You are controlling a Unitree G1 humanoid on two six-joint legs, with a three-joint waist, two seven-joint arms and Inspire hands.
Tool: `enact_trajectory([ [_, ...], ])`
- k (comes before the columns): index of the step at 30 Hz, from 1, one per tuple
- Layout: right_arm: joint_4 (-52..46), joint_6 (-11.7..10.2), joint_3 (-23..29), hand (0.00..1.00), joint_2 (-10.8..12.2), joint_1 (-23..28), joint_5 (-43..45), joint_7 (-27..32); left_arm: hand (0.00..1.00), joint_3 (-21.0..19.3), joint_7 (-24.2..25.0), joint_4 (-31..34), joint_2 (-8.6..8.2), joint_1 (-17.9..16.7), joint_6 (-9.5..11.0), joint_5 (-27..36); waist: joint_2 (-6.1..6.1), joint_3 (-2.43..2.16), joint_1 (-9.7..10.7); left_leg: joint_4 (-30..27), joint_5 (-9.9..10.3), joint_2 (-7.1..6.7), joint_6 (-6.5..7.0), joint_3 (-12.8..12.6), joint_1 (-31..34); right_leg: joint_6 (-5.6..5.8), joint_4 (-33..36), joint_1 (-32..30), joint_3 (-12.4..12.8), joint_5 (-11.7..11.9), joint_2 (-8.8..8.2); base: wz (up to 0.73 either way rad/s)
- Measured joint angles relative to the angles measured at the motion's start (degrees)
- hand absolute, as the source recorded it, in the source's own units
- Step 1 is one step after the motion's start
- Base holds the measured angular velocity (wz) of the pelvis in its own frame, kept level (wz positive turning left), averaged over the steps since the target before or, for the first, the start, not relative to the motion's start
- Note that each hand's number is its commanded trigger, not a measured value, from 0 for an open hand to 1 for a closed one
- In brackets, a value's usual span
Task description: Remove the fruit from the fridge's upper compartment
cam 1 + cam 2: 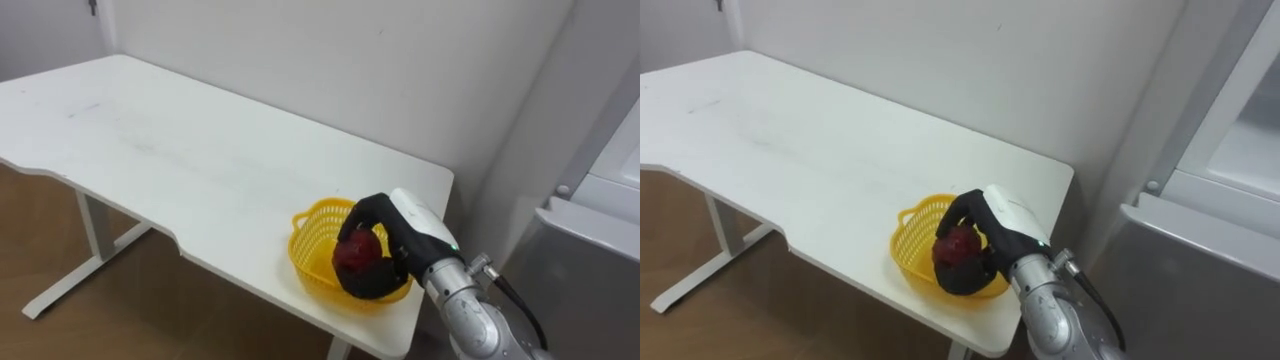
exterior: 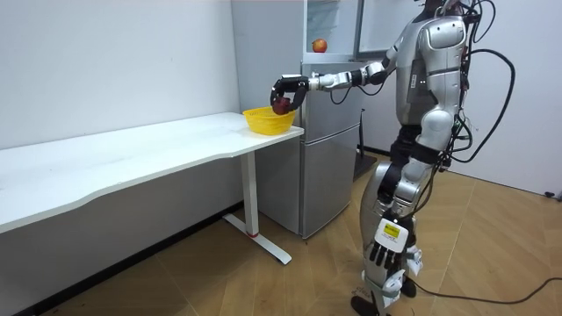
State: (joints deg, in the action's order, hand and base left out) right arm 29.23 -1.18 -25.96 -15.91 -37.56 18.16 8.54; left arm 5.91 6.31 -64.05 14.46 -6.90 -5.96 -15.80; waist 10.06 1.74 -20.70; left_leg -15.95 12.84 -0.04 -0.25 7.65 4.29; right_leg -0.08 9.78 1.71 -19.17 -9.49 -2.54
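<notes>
fingers of the right hand [image 1: 392, 238] are curled tight round the red apple [image 1: 356, 256], just over the yellow basket [image 1: 312, 226] at the table's [image 1: 200, 170] corner by the fridge [image 1: 590, 260], so i think it is at the putting-down step and next must lower and let go, while the left hand [image 2: 384, 255] hangs loose.

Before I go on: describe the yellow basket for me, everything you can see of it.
The yellow basket is a fairly deep, rounded oblong, apparently of openwork plastic with a wavy rim. It stands upright on the white table, at the corner next to the fridge. The right hand, curled round a red apple, covers its right part. I cannot tell whether either touches the basket.
</notes>
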Motion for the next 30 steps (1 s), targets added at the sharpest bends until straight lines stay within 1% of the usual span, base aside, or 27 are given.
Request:
enact_trajectory([
  [7, 0.0, 0.0, 0.0, 0.00, 0.0, 0.0, -0.5, 0.0, 0.00, -0.1, -0.1, 0.2, -0.02, 0.0, 0.0, 0.0, -0.10, 0.03, 0.0, 0.0, 0.0, 0.00, 0.00, 0.0, 0.1, 0.00, 0.0, 0.0, 0.0, 0.0, 0.04, 0.00],
  [12, 0.0, 0.0, 0.1, 0.00, 0.0, 0.0, -2.2, 0.0, 0.00, -0.1, -1.1, 0.7, -0.46, -0.5, 0.0, 0.0, -0.24, -0.04, 0.0, -0.1, 0.0, 0.02, 0.00, -0.1, -0.3, 0.00, 0.0, 0.2, 0.1, 0.0, 0.05, 0.00],
  [22, -0.1, 0.0, 0.1, 0.00, -0.2, 0.0, -2.1, -0.1, 0.00, -0.1, -1.1, 0.6, -0.46, -0.6, 0.0, 0.0, -0.21, -0.07, 0.1, -0.2, 0.0, 0.05, 0.00, -0.4, -0.5, -0.01, 0.1, 0.4, 0.3, 0.0, 0.03, 0.00],
  [25, -0.6, 0.0, 0.1, 0.00, -0.2, 0.0, -2.1, -0.6, 0.00, -0.2, -1.1, 0.6, -0.45, -0.6, 0.0, -0.1, -0.13, -0.13, 0.1, -0.3, 0.0, 0.10, -0.01, -0.5, -0.5, -0.03, 0.1, 0.4, 0.4, 0.0, 0.06, 0.00],
  [29, -0.8, 0.0, 0.2, 0.00, -0.2, 0.0, -2.1, -0.6, 0.00, -0.2, -1.2, 0.5, -0.46, -0.7, 0.0, -0.1, 0.16, -0.49, 0.4, -0.3, 0.0, 0.09, -0.01, -0.6, -0.6, -0.05, 0.1, 0.5, 0.5, 0.0, 0.07, 0.00],
  [30, -0.8, 0.0, 0.2, 0.00, -0.2, 0.0, -2.1, -0.6, 0.00, -0.2, -1.2, 0.5, -0.46, -0.8, 0.0, -0.1, 0.18, -0.50, 0.4, -0.3, 0.0, 0.09, -0.01, -0.6, -0.7, -0.05, 0.1, 0.6, 0.5, 0.0, 0.06, 0.00],
])
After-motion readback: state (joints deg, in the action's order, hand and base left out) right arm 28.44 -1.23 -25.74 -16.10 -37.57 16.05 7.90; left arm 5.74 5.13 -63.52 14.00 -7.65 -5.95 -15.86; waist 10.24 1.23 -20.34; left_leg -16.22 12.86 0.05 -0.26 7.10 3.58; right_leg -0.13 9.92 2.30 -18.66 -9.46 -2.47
